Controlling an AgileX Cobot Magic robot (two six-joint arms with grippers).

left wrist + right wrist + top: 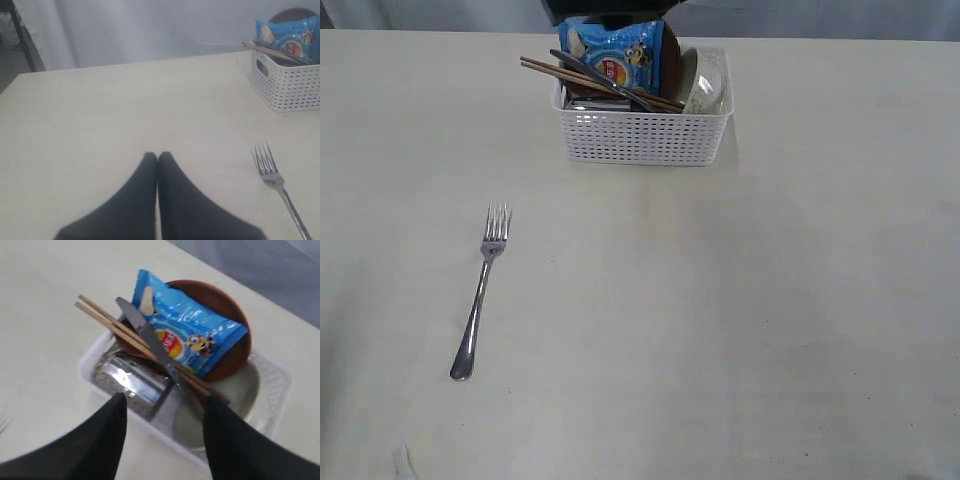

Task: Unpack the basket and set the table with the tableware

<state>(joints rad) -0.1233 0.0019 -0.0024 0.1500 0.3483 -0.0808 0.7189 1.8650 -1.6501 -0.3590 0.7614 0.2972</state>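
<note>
Unpacking was under way: fork (480,295) lay on the surface (770,300), right end effector (164,399) hung spread above the basket (645,140), probably needing descent onto the knife (145,335) just ahead; left end effector (157,156) was pressed together.

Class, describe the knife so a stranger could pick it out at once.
Find the white basket on the table. The knife lies slanted across its top, crossing the two chopsticks. It alone is flat grey steel; the chopsticks are thin brown wood.
</note>
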